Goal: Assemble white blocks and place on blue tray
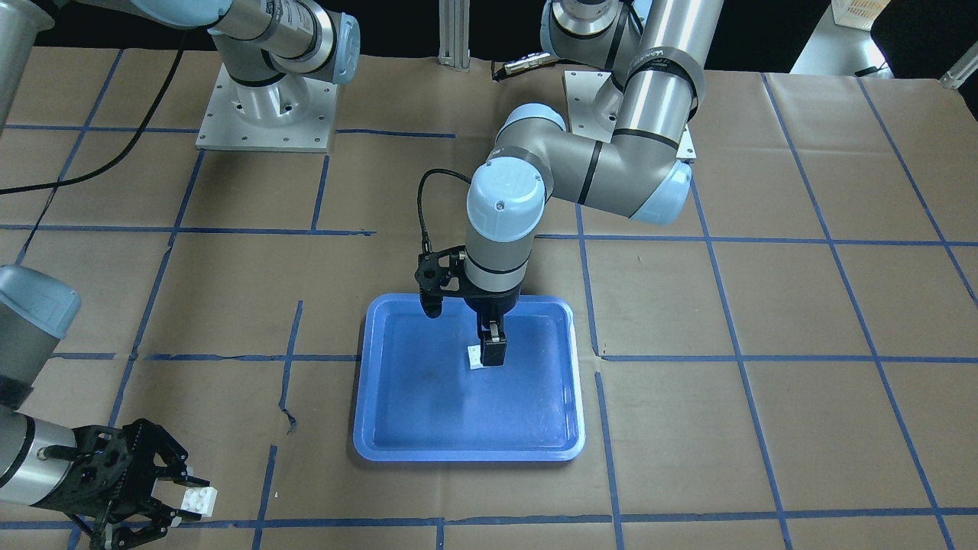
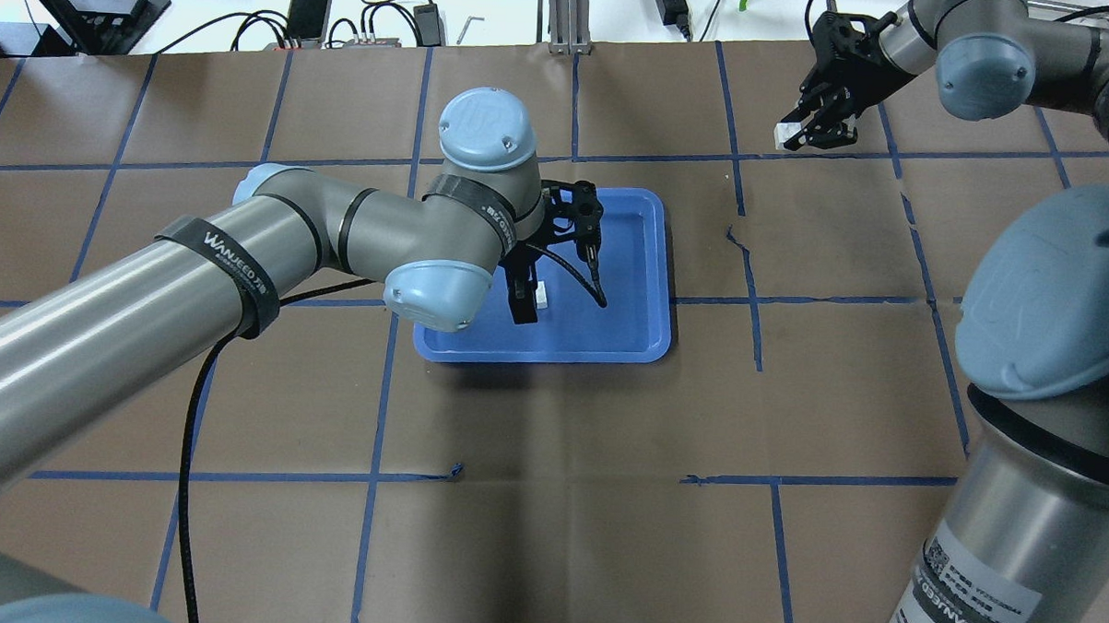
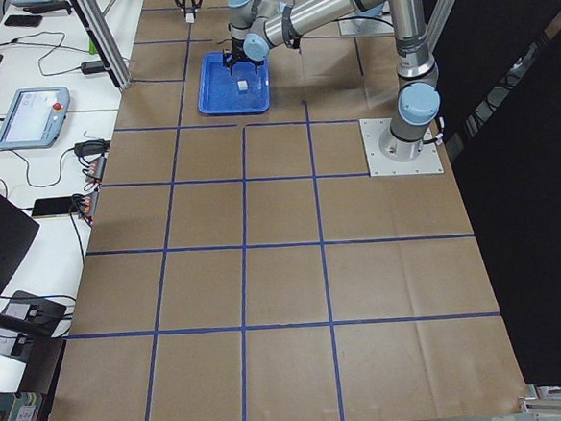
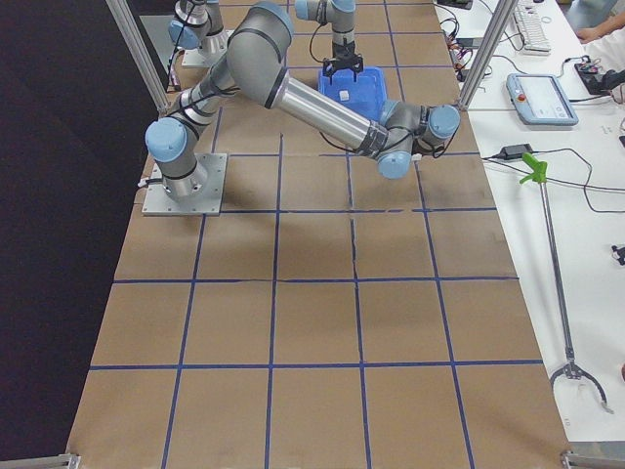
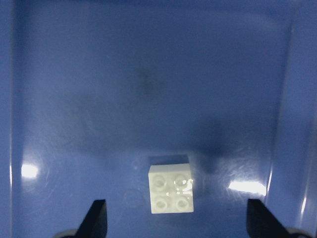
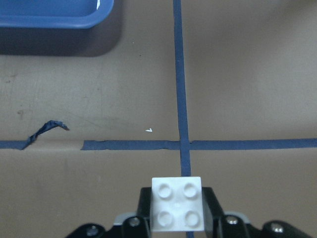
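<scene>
One white block (image 5: 171,188) lies studs up on the floor of the blue tray (image 1: 466,454). My left gripper (image 1: 489,355) hangs low over it, open. In the left wrist view its fingertips (image 5: 99,218) stand wide on either side of the block and do not touch it. This block also shows in the overhead view (image 2: 540,295). My right gripper (image 1: 191,500) is shut on the second white block (image 6: 177,203), studs up, just above the brown table near a blue tape line, well away from the tray. That block also shows in the overhead view (image 2: 787,135).
Brown paper with a blue tape grid (image 2: 758,300) covers the table. A torn tape end (image 6: 47,129) lies between the right gripper and the tray corner (image 6: 49,15). The arm bases (image 1: 267,107) stand at the robot's edge. Cables and devices (image 2: 307,8) lie beyond the far edge.
</scene>
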Available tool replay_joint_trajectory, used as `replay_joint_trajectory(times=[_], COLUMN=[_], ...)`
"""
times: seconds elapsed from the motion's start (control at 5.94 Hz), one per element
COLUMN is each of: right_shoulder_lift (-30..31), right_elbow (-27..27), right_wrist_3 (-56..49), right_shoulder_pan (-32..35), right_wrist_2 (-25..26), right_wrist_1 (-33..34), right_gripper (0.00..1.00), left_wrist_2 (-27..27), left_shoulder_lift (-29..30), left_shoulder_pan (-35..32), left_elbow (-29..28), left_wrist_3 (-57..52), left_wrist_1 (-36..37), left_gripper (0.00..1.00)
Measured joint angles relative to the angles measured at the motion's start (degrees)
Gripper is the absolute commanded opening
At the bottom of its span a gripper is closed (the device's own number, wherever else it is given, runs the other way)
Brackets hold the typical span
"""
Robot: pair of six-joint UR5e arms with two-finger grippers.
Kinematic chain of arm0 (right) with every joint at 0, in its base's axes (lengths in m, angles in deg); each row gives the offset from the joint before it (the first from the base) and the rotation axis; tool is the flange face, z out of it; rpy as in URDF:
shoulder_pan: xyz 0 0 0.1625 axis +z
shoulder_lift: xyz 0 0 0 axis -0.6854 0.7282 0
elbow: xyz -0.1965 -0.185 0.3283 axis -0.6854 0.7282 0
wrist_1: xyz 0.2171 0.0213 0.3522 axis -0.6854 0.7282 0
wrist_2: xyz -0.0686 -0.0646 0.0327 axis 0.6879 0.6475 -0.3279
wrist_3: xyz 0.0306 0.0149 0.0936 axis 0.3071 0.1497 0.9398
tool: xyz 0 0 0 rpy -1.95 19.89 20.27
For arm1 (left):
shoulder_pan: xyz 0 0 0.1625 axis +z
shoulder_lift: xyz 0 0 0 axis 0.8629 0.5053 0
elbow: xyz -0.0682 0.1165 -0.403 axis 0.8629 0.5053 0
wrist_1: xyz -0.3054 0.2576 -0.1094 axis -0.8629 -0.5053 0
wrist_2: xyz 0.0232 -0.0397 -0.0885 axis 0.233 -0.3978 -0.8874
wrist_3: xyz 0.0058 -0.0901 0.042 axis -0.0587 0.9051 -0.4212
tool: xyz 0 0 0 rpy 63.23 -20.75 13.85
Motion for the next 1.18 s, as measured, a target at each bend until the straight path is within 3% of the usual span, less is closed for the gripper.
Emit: replay_joint_trajectory(times=[0.5, 0.84, 1.18], right_shoulder_lift=[6.90, 7.74, 7.61], right_elbow=[-10.13, -16.77, -22.91], right_wrist_3=[10.03, 21.88, 35.45], right_shoulder_pan=[5.95, 13.17, 20.67], right_wrist_2=[-0.37, 0.01, 0.51], right_wrist_1=[5.58, 18.97, 33.63], right_gripper=[0.29, 0.30, 0.31], left_wrist_2=[-0.26, -2.01, 0.54], left_shoulder_lift=[-10.37, -17.66, -22.90], left_shoulder_pan=[2.55, 6.81, 9.13], left_elbow=[-7.51, -9.38, -9.13], left_wrist_3=[-0.19, 0.78, 7.90], left_wrist_1=[-23.81, -34.47, -39.41], left_gripper=[0.99, 0.99, 0.99])
